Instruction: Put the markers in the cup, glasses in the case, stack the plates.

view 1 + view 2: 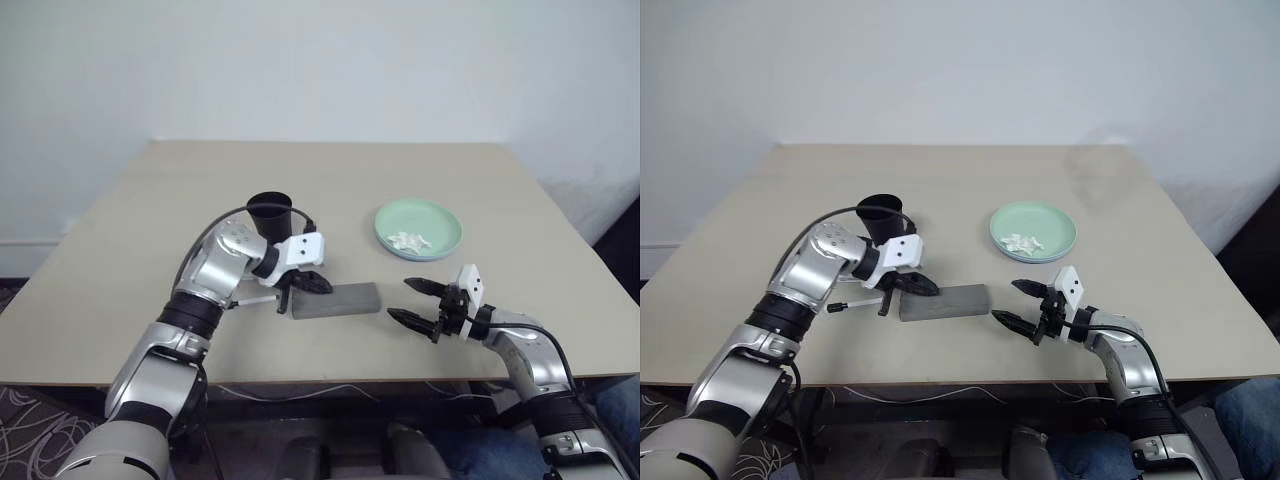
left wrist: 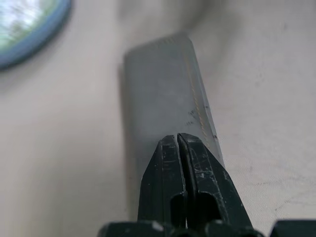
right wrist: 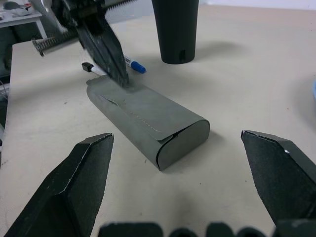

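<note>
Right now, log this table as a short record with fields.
cup: upright, far side of the case
case: closed, flat on the table
marker: lying on the table beside the case
plates: green on blue, white scraps on top
left gripper: jaws shut, over the case's end
right gripper: jaws open, facing the case

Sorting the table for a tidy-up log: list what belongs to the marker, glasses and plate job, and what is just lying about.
Belongs to the job:
- marker lying behind the case
- black cup, upright
- grey case, closed, lying flat
- mint green plate, stacked on a light blue plate

Just lying about:
- white crumpled scraps on the green plate
</note>
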